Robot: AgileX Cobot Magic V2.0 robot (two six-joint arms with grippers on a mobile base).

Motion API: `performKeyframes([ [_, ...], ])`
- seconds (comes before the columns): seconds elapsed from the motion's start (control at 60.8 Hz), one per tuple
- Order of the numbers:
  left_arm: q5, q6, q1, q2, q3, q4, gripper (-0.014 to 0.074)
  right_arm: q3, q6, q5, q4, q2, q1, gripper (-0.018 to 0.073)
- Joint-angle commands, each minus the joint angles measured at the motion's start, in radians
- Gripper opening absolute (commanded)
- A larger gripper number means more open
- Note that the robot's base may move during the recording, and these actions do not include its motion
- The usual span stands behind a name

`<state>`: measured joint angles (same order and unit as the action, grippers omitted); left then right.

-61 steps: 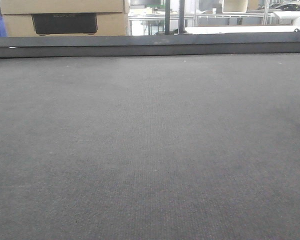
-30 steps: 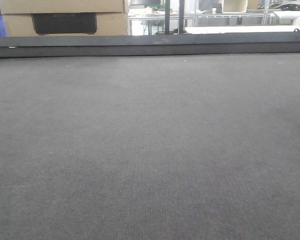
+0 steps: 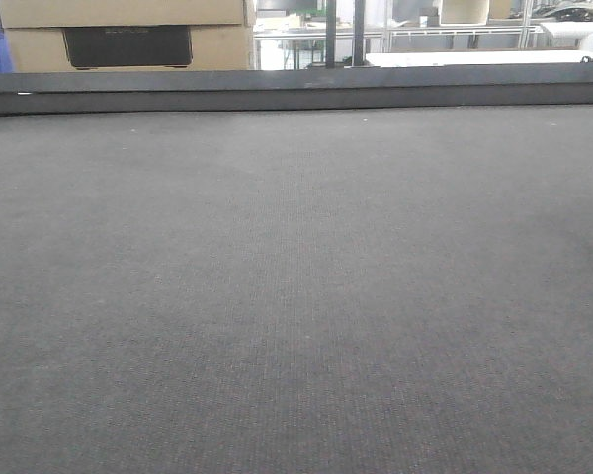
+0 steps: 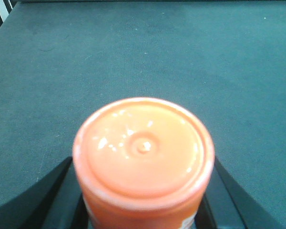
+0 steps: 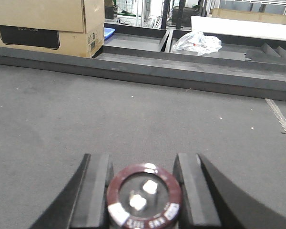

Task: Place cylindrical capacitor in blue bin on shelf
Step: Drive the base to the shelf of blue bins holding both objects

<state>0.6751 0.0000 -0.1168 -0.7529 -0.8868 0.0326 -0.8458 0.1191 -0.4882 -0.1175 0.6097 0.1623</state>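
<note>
Mat [image 3: 296, 296] unchanged; right pincer [image 5: 142, 183], low and level, clamps cylindrical capacitor [image 5: 144, 196]; left pincer [image 4: 143, 202], angled down, clamps orange container [image 4: 143, 148].

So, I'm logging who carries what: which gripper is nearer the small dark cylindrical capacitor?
Right. The right gripper has the capacitor between its fingers; the left gripper holds an orange-capped container instead, with no capacitor in view.

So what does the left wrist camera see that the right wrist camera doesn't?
Only the left wrist view: an orange container, seen from above its round top, held in the left gripper. Only the right wrist view: the cylindrical capacitor held in the right gripper, plus a cardboard box and a crumpled plastic bag in the background. Both: the dark mat and black fingers flanking a held item.
</note>
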Motion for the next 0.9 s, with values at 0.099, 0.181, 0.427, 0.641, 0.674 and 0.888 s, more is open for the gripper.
performKeyframes([
  [0.099,-0.012,-0.008,-0.006,0.009,-0.003,0.001,-0.0111,0.000,0.007,0.028,0.000,-0.004,0.000,-0.0028],
  [0.181,-0.012,-0.008,-0.006,0.009,-0.003,0.001,-0.0111,0.000,0.007,0.028,0.000,-0.004,0.000,-0.0028],
  [0.427,-0.012,-0.008,-0.006,0.009,-0.003,0.001,-0.0111,0.000,0.007,0.028,0.000,-0.004,0.000,-0.0028],
  [0.641,-0.012,-0.008,-0.006,0.009,-0.003,0.001,-0.0111,0.000,0.007,0.032,0.000,-0.004,0.000,-0.0028],
  [0.674,-0.012,-0.008,-0.006,0.009,-0.003,0.001,-0.0111,0.000,0.007,0.032,0.000,-0.004,0.000,-0.0028],
  [0.888,-0.012,-0.008,-0.006,0.009,-0.003,-0.002,-0.0111,0.000,0.007,0.032,0.000,-0.004,0.000,-0.0028],
])
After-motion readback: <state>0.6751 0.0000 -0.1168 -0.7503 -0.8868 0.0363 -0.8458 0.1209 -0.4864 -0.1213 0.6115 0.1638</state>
